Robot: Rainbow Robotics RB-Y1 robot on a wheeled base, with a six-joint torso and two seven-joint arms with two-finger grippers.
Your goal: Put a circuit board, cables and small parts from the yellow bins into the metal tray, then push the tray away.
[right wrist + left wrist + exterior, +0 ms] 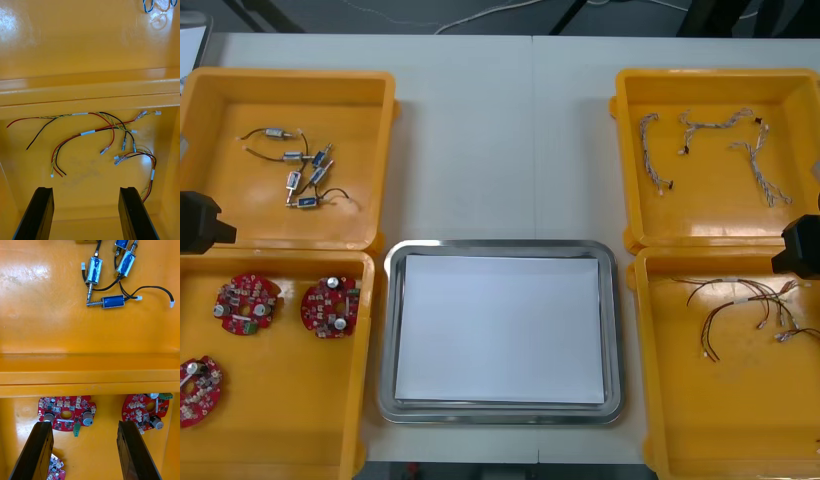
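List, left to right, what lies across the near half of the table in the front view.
Near-left yellow bin with red circuit boards → metal tray → near-right yellow bin with red and yellow cables.

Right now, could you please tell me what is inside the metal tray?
Inside the metal tray lies a flat white lining with nothing on it. The tray floor beneath it is covered.

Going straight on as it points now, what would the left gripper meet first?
The left gripper, fingers open, would probably meet the round red circuit board on the yellow bin's floor; depth unclear.
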